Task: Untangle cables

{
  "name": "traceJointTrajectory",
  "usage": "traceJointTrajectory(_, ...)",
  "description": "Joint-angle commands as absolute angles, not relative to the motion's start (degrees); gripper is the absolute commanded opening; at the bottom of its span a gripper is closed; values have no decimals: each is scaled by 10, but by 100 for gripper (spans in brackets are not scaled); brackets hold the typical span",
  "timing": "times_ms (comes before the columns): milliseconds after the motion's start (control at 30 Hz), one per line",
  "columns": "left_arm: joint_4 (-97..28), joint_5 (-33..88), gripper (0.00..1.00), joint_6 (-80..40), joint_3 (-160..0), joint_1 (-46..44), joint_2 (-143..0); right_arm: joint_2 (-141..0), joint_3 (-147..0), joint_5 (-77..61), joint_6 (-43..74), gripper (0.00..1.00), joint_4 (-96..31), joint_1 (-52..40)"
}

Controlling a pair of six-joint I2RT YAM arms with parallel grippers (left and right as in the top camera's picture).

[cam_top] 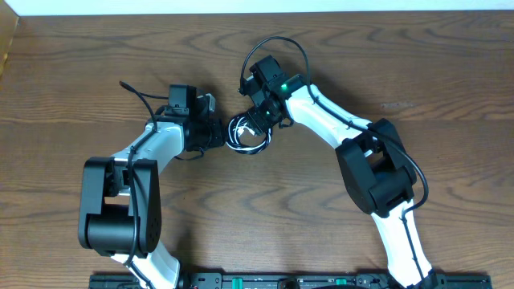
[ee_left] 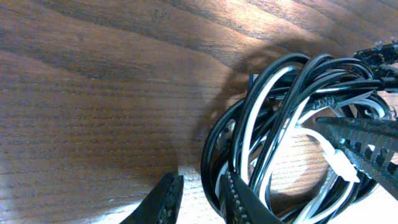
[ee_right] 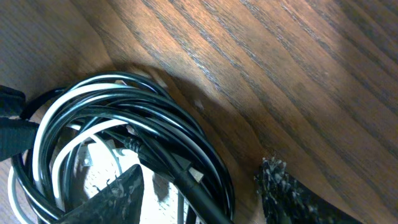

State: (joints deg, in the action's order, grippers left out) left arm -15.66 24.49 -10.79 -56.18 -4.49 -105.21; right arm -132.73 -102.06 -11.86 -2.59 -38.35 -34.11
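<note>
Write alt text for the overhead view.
A small coil of black and white cables lies on a wooden table. The left gripper reaches it from one side, the right gripper from the other.

The bench (cam_top: 72, 96) was brown wood with dark streaky grain and a satin sheen. The black cable (ee_right: 199, 155) had a smooth, glossy plastic sheath that caught highlights; the white cable (ee_right: 106, 81) had the same slick plastic skin. The fingers (ee_right: 283, 186) of the right end effector (ee_right: 199, 186) were matt black with a rough, ribbed face, and the arm shells (cam_top: 325, 116) were glossy white plastic
</note>
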Motion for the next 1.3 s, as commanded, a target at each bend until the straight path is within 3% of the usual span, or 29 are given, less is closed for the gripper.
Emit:
traceJointTrajectory(0,-176,185,25,-117,-539,-43,-1072,-1341,-1020,-96,-29,58,-398,-346)
traceJointTrajectory(667,-258,190,26,-112,-592,-44,-1071,-1342,-1085,-95,-95,66,-498,-346)
traceJointTrajectory(933,-264,189,34,-113,-590,-66,-1072,-1342,-1053,-93,-143,67,-502,-359)
traceJointTrajectory(1267,-268,127,35,-113,-587,-98,-1126,-1342,-1033,18,-146,70,-504,-364)
